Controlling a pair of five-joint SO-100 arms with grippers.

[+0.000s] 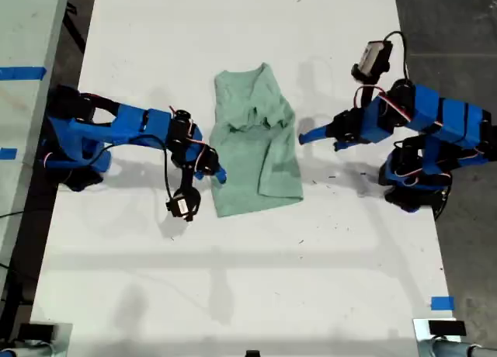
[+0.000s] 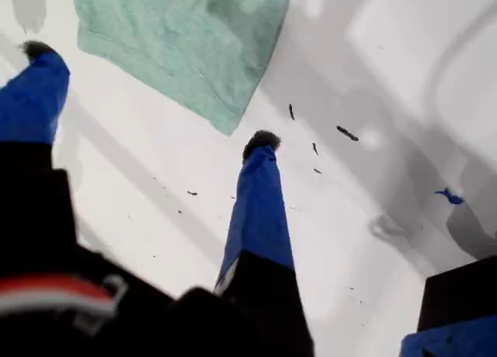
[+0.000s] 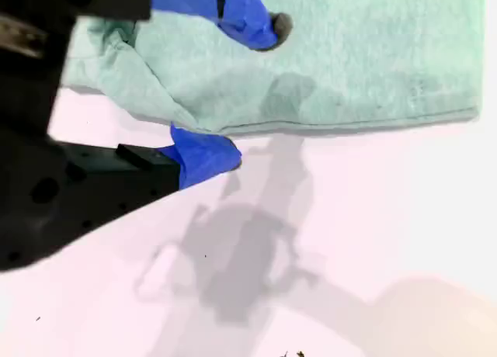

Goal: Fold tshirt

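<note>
A white tabletop (image 1: 233, 295) fills most of the exterior view, with dark floor along both long sides and a scrap of blue tape (image 1: 442, 303) near the tabletop's corner at that view's lower right.

The tshirt (image 1: 256, 151) lies flat around the middle of the tabletop, well clear of every edge. It looks partly folded: narrow, with a rumpled ridge of cloth across its upper half. Its long axis runs from the top to the bottom of the exterior view, so one long side faces each arm.

My second gripper (image 1: 216, 173) comes in from the exterior view's left and sits at the long side of the tshirt (image 3: 349, 70) nearest it. Its jaws are parted and grasp nothing. In its wrist view, one finger (image 3: 260, 23) is over the cloth and the other (image 3: 206, 155) is just off the hem on bare tabletop, so my second gripper (image 3: 250, 91) straddles that edge.

My first gripper (image 1: 311, 136) reaches in from the exterior view's right. It is released too, with its jaws spread wide, and it stands near the tshirt's other long side without touching it. In its wrist view, a hem corner of the tshirt (image 2: 186, 39) lies ahead of my first gripper (image 2: 147, 93).

My second gripper is the nearer one. I judge that closing on this edge and carrying it across the long axis is the likely next move.
</note>
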